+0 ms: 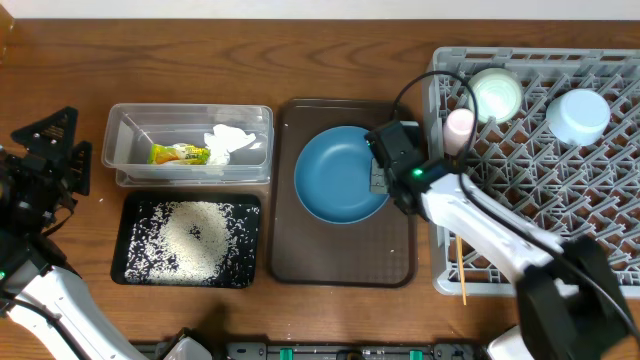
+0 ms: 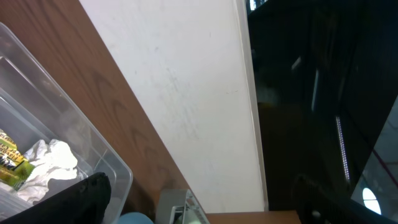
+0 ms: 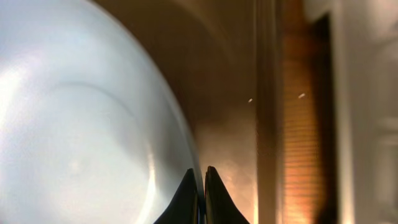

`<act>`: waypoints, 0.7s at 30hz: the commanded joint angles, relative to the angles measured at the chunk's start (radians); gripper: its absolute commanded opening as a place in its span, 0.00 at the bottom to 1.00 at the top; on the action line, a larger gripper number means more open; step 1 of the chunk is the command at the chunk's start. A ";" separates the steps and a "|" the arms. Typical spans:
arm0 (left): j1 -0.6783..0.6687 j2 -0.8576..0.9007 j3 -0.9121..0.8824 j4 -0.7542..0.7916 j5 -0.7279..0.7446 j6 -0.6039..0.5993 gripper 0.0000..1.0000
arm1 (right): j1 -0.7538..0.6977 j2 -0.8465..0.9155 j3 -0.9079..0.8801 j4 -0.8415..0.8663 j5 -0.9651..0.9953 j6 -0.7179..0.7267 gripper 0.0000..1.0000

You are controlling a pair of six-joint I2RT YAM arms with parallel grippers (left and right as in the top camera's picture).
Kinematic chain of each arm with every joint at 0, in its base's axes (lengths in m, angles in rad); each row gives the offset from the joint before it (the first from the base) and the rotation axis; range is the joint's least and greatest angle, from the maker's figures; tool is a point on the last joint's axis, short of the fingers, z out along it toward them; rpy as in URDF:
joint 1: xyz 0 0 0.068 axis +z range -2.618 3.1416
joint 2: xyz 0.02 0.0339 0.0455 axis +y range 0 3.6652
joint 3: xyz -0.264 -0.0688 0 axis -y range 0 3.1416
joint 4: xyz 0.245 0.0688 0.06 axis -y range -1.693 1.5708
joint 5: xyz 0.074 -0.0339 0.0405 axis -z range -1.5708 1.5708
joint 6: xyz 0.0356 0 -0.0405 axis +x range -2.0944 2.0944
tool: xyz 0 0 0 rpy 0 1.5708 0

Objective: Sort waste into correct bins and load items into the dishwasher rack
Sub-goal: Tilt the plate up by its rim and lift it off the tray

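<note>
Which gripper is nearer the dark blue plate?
Right. The right gripper pinches the right rim of the dark blue plate; the left gripper is far off, left of the clear tub.

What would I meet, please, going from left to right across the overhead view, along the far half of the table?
Left hand → clear tub → dark blue plate → right hand at the plate's right rim → pink cup → pale mint bowl → light blue bowl.
</note>
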 commanded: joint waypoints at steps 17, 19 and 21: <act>0.004 0.000 0.013 0.004 0.013 -0.002 0.95 | -0.332 -0.697 0.092 -0.188 0.665 -0.892 0.01; 0.005 0.000 0.013 0.004 0.013 -0.002 0.95 | -0.388 -0.729 0.092 -0.185 0.684 -1.015 0.01; 0.004 0.000 0.013 0.004 0.013 -0.002 0.95 | -0.439 -0.749 0.092 -0.180 0.689 -1.121 0.01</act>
